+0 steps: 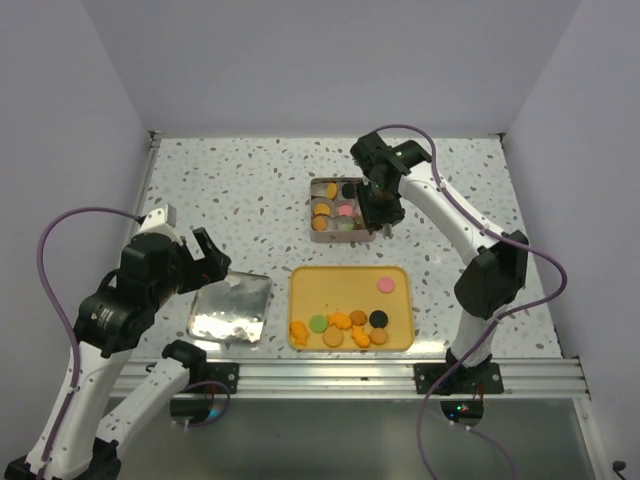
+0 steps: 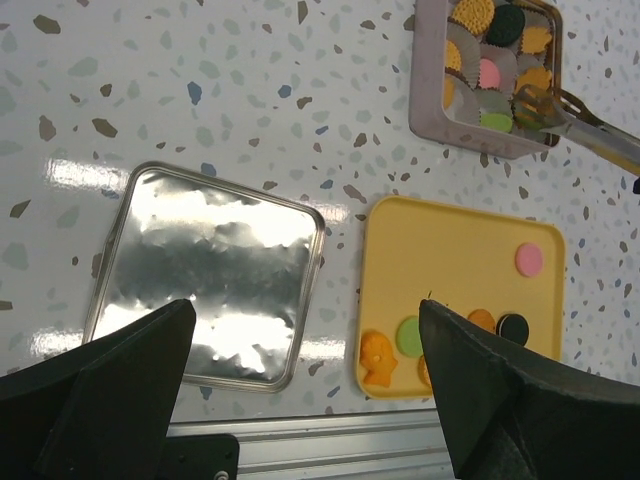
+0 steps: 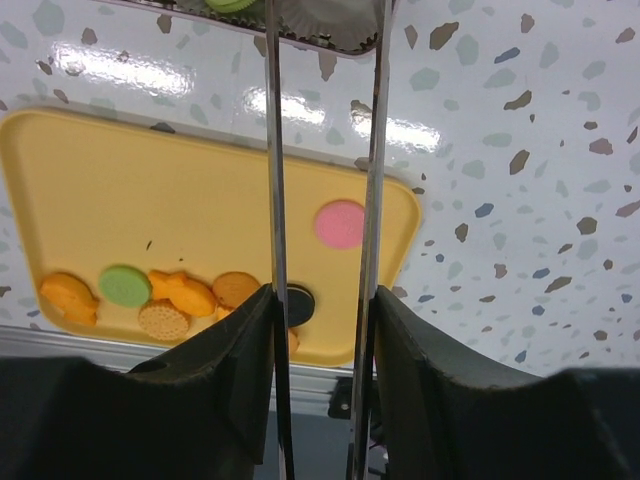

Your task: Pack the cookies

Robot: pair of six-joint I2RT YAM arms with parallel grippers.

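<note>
The right fingers (image 3: pixel 220 380) are clamped on metal tongs (image 3: pixel 274 180), whose tips reach over the tin (image 2: pixel 428 80) at the back of the speckled surface (image 1: pixel 230 190). It is hard to make out whether the tips carry anything. Some cookies (image 2: pixel 487 72) sit in paper cups inside the tin, partly hidden by the arm from above. Most of the rest lie along the near edge of the yellow tray (image 1: pixel 340 290). The left fingers (image 2: pixel 110 390) are spread wide and empty above the silver lid (image 2: pixel 210 260).
</note>
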